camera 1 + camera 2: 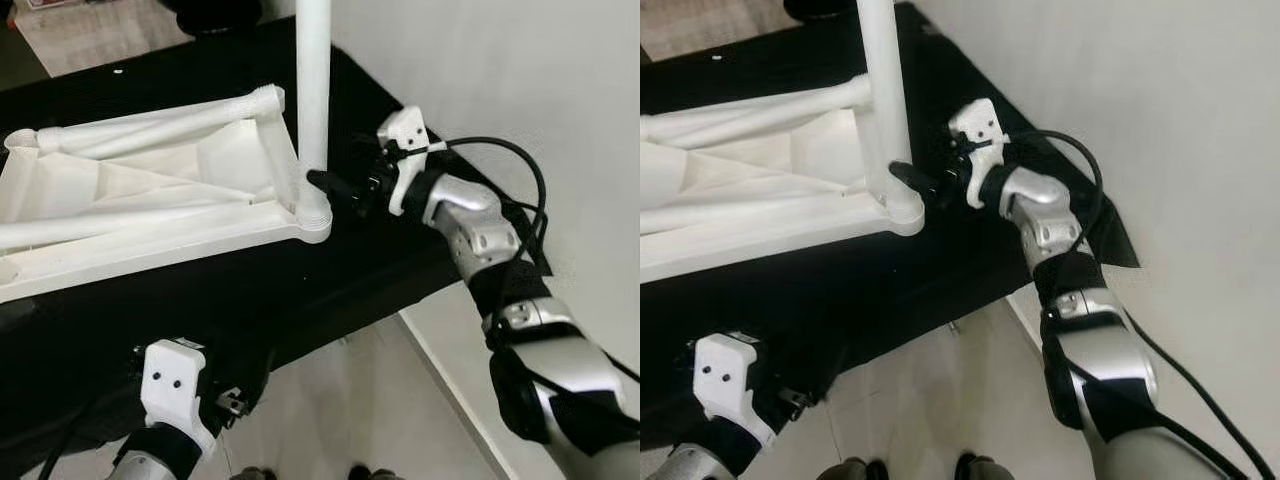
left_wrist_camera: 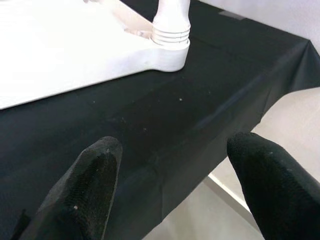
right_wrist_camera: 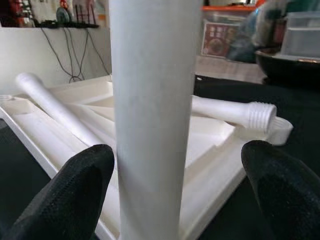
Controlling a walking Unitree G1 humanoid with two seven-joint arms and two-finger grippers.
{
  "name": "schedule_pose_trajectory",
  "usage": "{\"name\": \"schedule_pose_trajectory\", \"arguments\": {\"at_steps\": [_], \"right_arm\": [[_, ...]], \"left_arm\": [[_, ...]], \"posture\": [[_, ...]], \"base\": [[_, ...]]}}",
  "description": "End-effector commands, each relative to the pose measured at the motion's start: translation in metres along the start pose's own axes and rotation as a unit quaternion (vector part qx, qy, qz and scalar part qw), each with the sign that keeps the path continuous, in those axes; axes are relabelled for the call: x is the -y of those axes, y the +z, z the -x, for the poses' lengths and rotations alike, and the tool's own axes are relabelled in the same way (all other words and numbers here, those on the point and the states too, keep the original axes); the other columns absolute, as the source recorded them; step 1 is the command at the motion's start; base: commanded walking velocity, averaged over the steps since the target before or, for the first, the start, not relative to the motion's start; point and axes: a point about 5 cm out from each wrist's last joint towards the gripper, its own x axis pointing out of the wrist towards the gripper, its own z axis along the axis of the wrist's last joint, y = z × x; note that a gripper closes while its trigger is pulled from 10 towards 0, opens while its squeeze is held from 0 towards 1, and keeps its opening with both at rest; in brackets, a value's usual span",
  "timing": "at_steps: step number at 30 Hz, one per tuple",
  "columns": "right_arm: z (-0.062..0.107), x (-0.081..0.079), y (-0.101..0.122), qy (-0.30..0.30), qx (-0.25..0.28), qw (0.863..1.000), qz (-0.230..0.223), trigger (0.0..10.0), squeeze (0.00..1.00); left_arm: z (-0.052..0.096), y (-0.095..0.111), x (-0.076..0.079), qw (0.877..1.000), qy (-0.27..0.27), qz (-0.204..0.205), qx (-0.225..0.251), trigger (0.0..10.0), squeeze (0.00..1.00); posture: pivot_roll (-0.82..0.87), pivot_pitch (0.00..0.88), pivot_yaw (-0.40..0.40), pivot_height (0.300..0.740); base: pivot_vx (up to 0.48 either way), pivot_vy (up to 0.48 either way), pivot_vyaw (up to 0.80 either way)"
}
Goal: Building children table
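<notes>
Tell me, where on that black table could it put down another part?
Bare black cloth runs between the white tabletop and the table's near edge, above the left gripper. It is crowded at the upright leg, where the right gripper reaches in.

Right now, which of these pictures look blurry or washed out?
Right wrist view: the upright leg is soft and close, the fingertips blurred. Left wrist view: the white tabletop is overexposed, detail lost. The eye views are a little soft, the black cloth dark.
</notes>
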Motion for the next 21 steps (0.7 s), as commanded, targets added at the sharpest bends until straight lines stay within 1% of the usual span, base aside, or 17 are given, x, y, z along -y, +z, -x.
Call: {"name": "schedule_pose_trajectory", "arguments": {"at_steps": [1, 5, 6, 9, 10, 11, 16, 21], "right_arm": [[-0.001, -0.002, -0.004, 0.006, -0.001, 1.0, -0.001, 10.0, 0.0], [-0.012, -0.007, 0.003, 0.026, 0.005, 1.0, 0.001, 10.0, 0.0], [-0.012, -0.007, 0.003, 0.026, 0.005, 1.0, 0.001, 10.0, 0.0], [-0.015, -0.009, 0.004, 0.063, 0.007, 0.998, -0.006, 10.0, 0.0], [-0.016, -0.009, 0.004, 0.069, 0.008, 0.998, -0.007, 3.8, 0.0], [-0.014, -0.009, 0.004, 0.08, 0.007, 0.997, -0.007, 0.0, 0.0], [-0.009, -0.01, 0.005, 0.13, 0.007, 0.991, -0.007, 0.0, 0.0], [-0.009, -0.011, 0.006, 0.144, 0.005, 0.989, 0.004, 0.0, 0.0]], "left_arm": [[0.003, -0.001, 0.001, 1.0, 0.004, -0.002, -0.003, 10.0, 0.0], [0.006, -0.001, 0.004, 1.0, 0.002, 0.0, -0.004, 10.0, 0.0], [0.006, -0.001, 0.004, 1.0, 0.002, 0.0, -0.004, 10.0, 0.0], [0.006, 0.0, 0.006, 1.0, 0.001, 0.001, -0.004, 10.0, 0.0], [0.006, 0.0, 0.007, 1.0, 0.001, 0.001, -0.004, 10.0, 0.0], [0.006, 0.0, 0.007, 1.0, 0.0, 0.002, -0.003, 10.0, 0.0], [0.003, 0.0, 0.009, 1.0, 0.0, 0.013, 0.004, 10.0, 0.0], [0.002, 0.0, 0.009, 1.0, -0.002, 0.016, 0.006, 10.0, 0.0]], "posture": [[0.13, 0.257, -0.039, 0.74], [0.13, 0.258, -0.041, 0.74], [0.13, 0.258, -0.041, 0.74], [0.12, 0.265, -0.047, 0.74], [0.12, 0.265, -0.047, 0.74], [0.11, 0.268, -0.053, 0.74], [0.08, 0.265, -0.06, 0.74], [0.07, 0.265, -0.062, 0.74]], "base": [[0.0, 0.0, 0.0], [0.0, 0.0, 0.0], [0.0, 0.0, 0.0], [0.0, 0.0, 0.0], [0.0, 0.0, 0.0], [0.0, 0.0, 0.0], [0.0, 0.0, 0.0], [0.0, 0.0, 0.0]]}}
